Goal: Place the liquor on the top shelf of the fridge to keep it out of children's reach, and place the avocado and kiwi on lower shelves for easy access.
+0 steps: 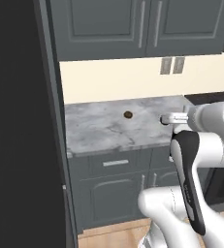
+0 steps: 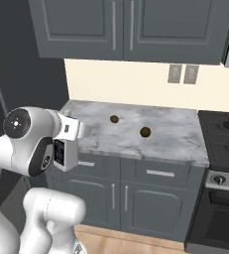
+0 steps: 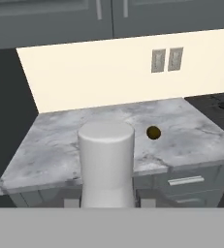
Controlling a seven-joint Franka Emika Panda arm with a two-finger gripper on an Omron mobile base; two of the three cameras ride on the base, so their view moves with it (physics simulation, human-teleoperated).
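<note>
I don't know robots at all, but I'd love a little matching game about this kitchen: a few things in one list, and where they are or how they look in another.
Things:
1. bottle
2. outlets
3. stove
4. counter

Descriptions:
A. on the cream wall
B. grey marble
C. held aloft
D. right of the counter

Pairs: 1-C, 2-A, 3-D, 4-B

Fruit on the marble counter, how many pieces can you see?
2. A small brown fruit lies toward the back of the counter; a larger olive-brown fruit lies nearer its front edge. The arm could hide more.
</note>
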